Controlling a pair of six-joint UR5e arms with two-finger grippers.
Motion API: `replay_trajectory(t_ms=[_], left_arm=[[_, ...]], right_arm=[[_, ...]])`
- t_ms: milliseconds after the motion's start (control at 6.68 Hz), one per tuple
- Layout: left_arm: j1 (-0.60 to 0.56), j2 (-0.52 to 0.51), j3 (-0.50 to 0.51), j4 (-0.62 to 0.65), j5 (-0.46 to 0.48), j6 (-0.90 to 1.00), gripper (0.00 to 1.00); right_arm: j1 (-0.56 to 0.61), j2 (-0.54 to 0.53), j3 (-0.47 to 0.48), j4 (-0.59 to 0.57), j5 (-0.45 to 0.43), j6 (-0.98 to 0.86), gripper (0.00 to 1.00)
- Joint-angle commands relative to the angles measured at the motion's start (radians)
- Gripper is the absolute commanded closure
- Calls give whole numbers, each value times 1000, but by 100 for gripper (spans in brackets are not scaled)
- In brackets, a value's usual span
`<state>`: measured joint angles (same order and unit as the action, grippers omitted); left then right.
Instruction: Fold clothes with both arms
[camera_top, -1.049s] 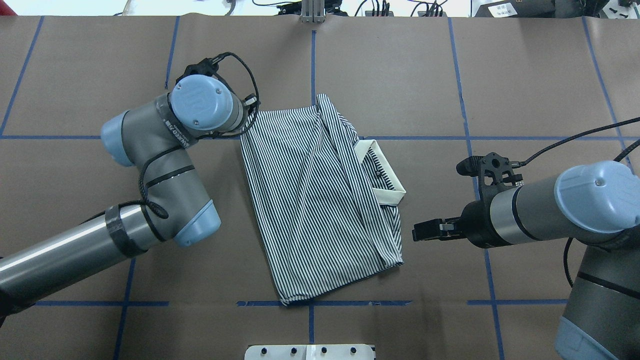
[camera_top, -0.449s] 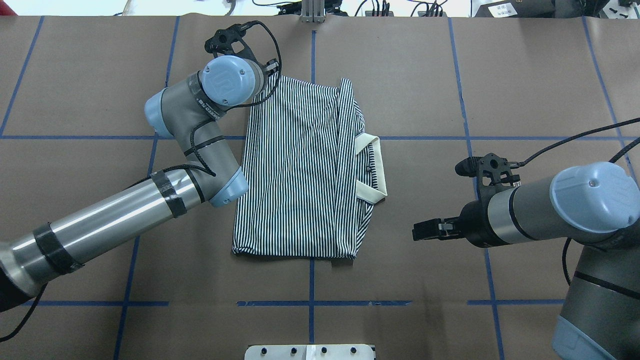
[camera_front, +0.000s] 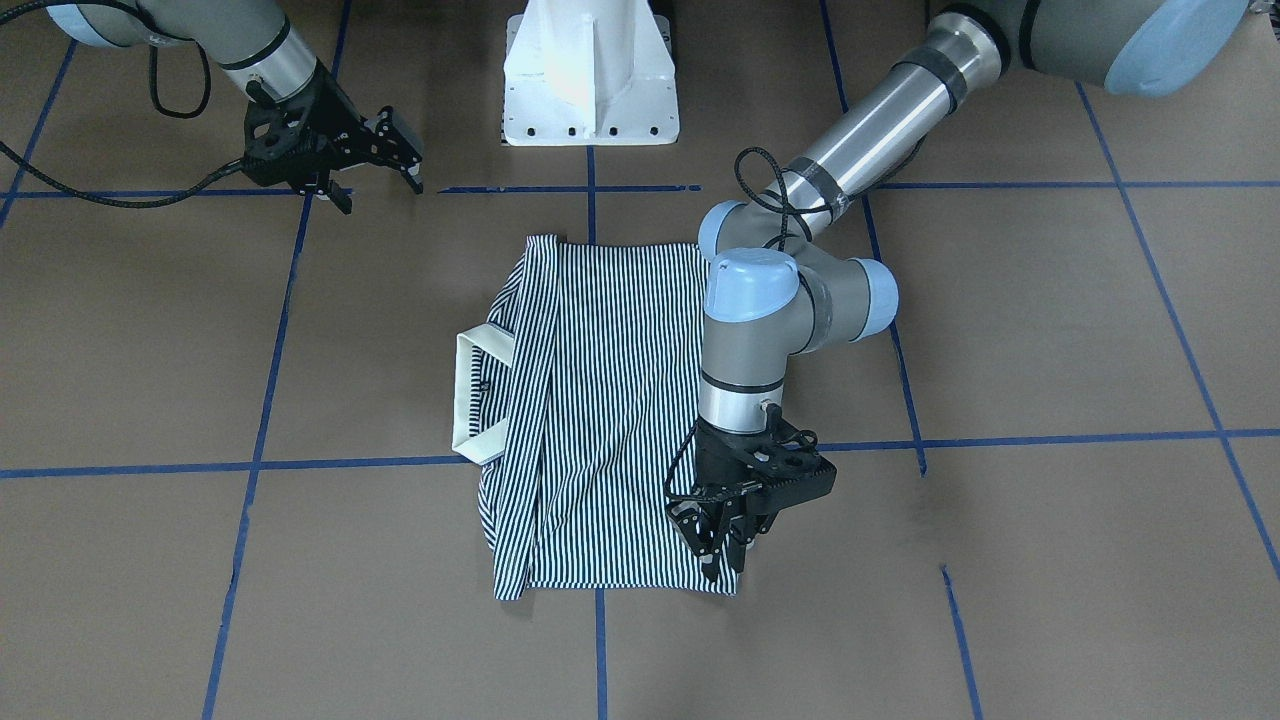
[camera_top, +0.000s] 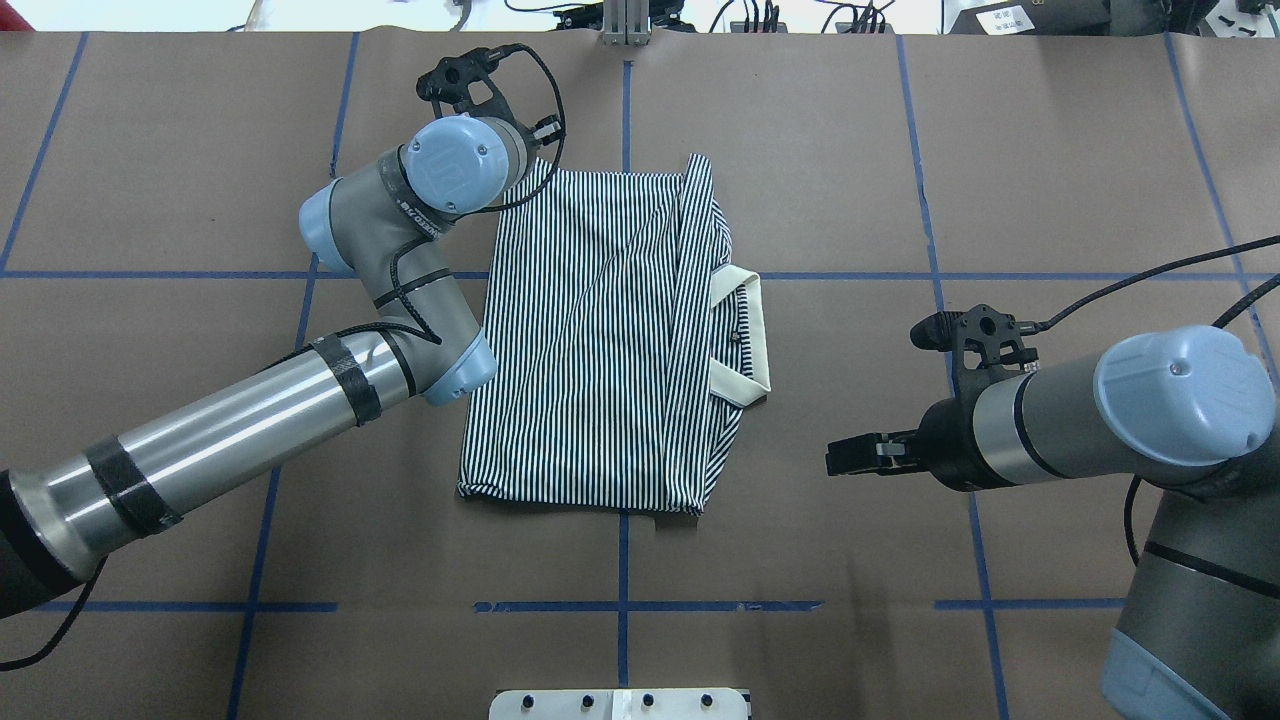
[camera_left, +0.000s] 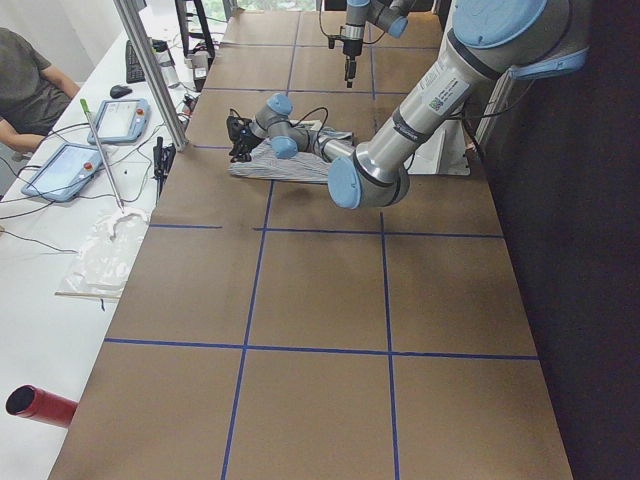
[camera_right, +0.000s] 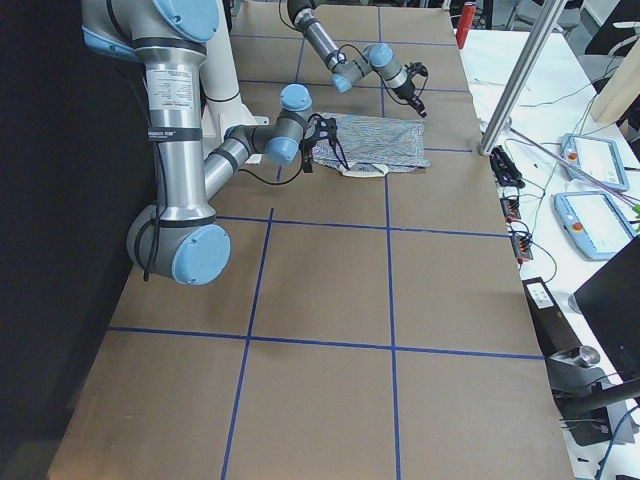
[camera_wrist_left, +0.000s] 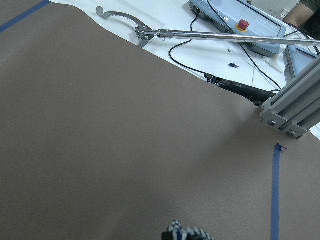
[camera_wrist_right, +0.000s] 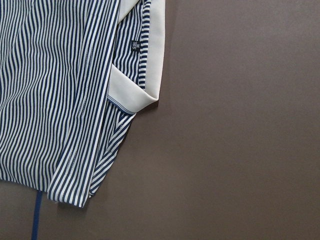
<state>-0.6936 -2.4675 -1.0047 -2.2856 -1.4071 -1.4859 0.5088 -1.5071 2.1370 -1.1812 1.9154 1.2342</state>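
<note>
Left gripper (camera_front: 722, 558) is letting go of the far left corner of the polo shirt (camera_top: 600, 340). Your left wrist view backs that up with a scrap of striped cloth at its bottom edge. My read: it is releasing that corner after squaring the folded bundle on the table (camera_top: 800, 150) ahead of the next fold. Right gripper (camera_top: 852, 458) hangs off the cloth, well apart on the collar (camera_top: 748, 335) side, touching nothing. Its fingers are spread wide open. It's probably placed there so its camera covers the collar and the shirt corner beside it. Shirt lies flat mid-table as a rough rectangle, collar poking out toward the robot's right. Count: one shirt, one collar, two arms, two grippers, one white pedestal (camera_front: 590, 70).
</note>
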Motion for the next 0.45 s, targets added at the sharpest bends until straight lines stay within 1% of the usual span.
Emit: replay_trajectory(t_ms=[0,150,300], left_arm=[[-36,-2,-8,-2,-66,79,0],[-41,1,-17,3,-140,75,0],[-41,21,-70,15,-151,76,0]], right_arm=[[-4,-2,-11,-3,-19,-1,0],[-16,-5,-25,-5,-77,-1,0],[-35,17,-29,-77,-119,-1,0]])
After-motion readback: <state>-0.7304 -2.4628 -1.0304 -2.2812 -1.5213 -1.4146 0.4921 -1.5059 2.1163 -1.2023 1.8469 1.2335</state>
